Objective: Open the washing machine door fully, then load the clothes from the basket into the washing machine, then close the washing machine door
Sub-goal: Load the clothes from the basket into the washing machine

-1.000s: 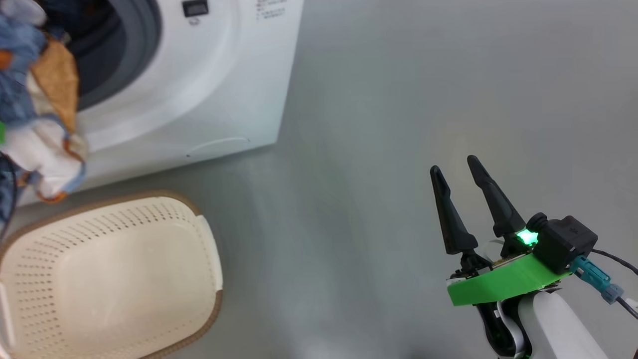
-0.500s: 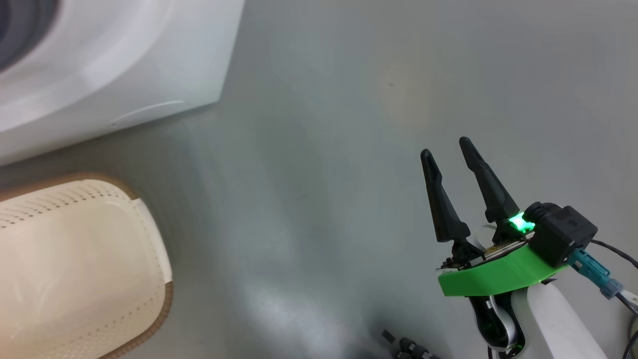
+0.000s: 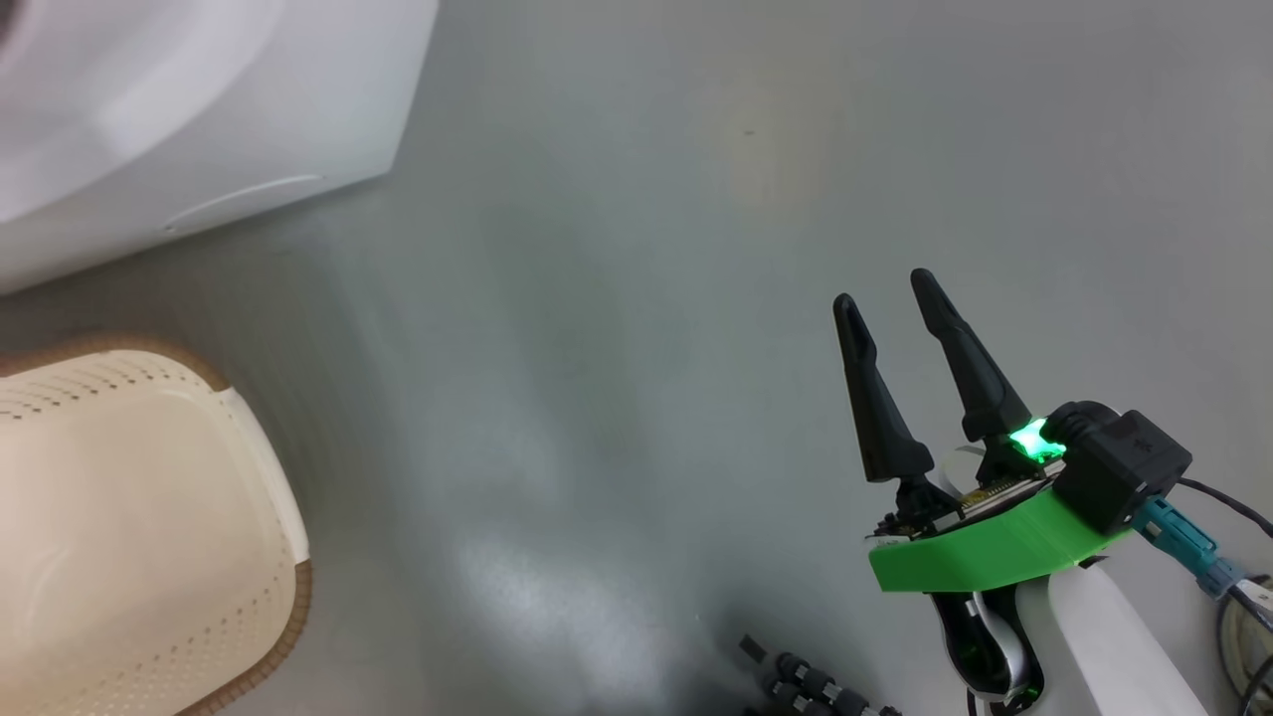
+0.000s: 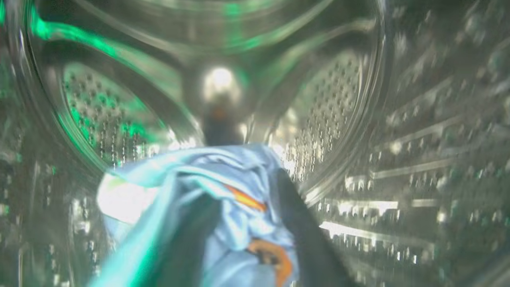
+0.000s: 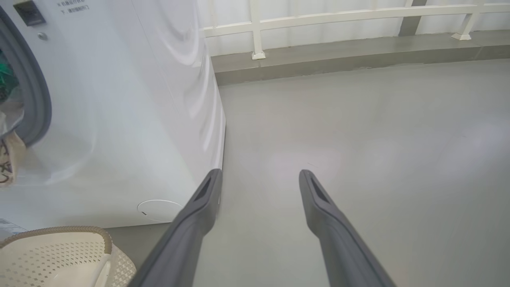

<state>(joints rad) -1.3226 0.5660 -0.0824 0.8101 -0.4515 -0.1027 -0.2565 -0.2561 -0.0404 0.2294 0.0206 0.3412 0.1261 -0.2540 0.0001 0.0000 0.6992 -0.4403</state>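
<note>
In the left wrist view I look into the washing machine's perforated steel drum. The clothes, light blue with orange prints, lie over and between my left gripper's dark fingers, which stand apart; the picture is blurred. A white corner of the washing machine shows at the head view's upper left, with the cream basket in front of it. My right gripper hovers open over bare floor, right of the machine and basket. A bit of cream cloth hangs at the grey ring. The washing machine door is out of view.
Grey floor stretches to the right of the machine. A white railing on a low kerb runs along the far side. Black cable connectors lie at the head view's bottom edge, near my right arm.
The head camera has turned, so machine and basket slid left in its picture. The clothes bundle seen a second ago at the drum's mouth has left that view. The right gripper moved and turned a little.
</note>
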